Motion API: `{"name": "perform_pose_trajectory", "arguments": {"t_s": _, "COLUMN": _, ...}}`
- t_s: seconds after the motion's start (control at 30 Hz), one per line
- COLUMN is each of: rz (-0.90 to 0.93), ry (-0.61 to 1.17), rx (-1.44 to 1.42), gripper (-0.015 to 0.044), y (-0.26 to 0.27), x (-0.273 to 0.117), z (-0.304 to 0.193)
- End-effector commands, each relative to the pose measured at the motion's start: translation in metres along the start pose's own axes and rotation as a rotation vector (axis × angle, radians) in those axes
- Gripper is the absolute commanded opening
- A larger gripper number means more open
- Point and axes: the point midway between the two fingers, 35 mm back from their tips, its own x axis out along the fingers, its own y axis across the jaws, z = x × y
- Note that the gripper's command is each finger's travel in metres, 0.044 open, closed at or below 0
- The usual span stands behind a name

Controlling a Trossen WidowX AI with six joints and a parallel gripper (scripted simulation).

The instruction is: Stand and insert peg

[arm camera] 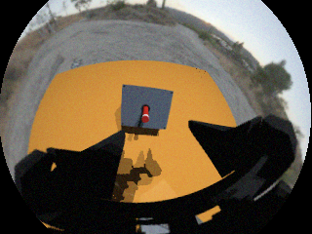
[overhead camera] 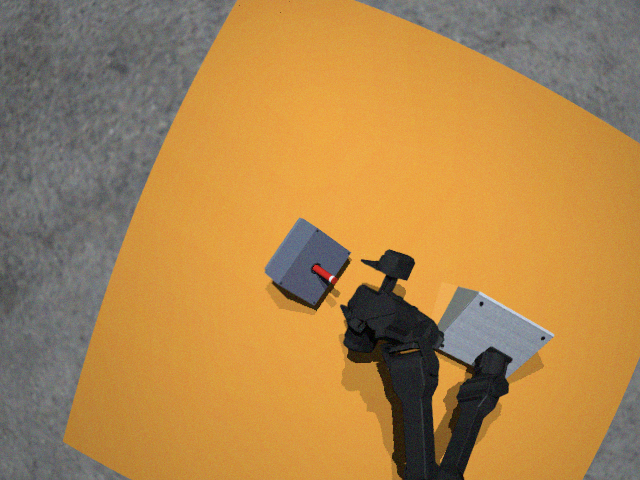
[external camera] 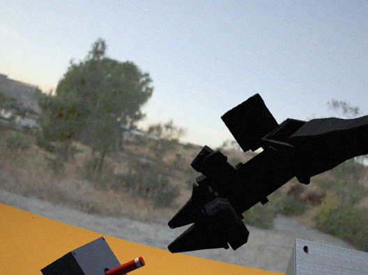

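We see the red peg (overhead camera: 324, 273) (external camera: 122, 268) (arm camera: 145, 114) standing in the hole of the dark sloped panel (overhead camera: 320, 263) (external camera: 98, 260) (arm camera: 141, 104), its white-banded end outermost, as the gripper (overhead camera: 351, 284) (external camera: 170, 237) (arm camera: 158, 128) waits nearby, fingers wide apart and holding nothing. In our exterior view, the peg lies left of and below the fingertips, well clear of them, its long axis slanting up and right out of the face. We judge the insertion finished; any further move should back away along that slant, lest a finger clip the banded end.

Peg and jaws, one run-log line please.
peg: in panel hole, banded end out | jaws: open, empty, clear of peg | state: released
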Motion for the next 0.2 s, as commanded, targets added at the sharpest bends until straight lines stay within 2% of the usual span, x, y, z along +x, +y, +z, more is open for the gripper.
{"name": "perform_pose_trajectory", "arguments": {"t_s": 0.0, "rz": 0.002, "ry": -0.008, "rx": -0.011, "gripper": 0.044, "y": 0.0016, "x": -0.0074, "z": 0.0019}}
{"name": "perform_pose_trajectory", "arguments": {"t_s": 0.17, "rz": 0.002, "ry": -0.009, "rx": -0.01, "gripper": 0.044, "y": 0.0008, "x": -0.0148, "z": 0.0009}}
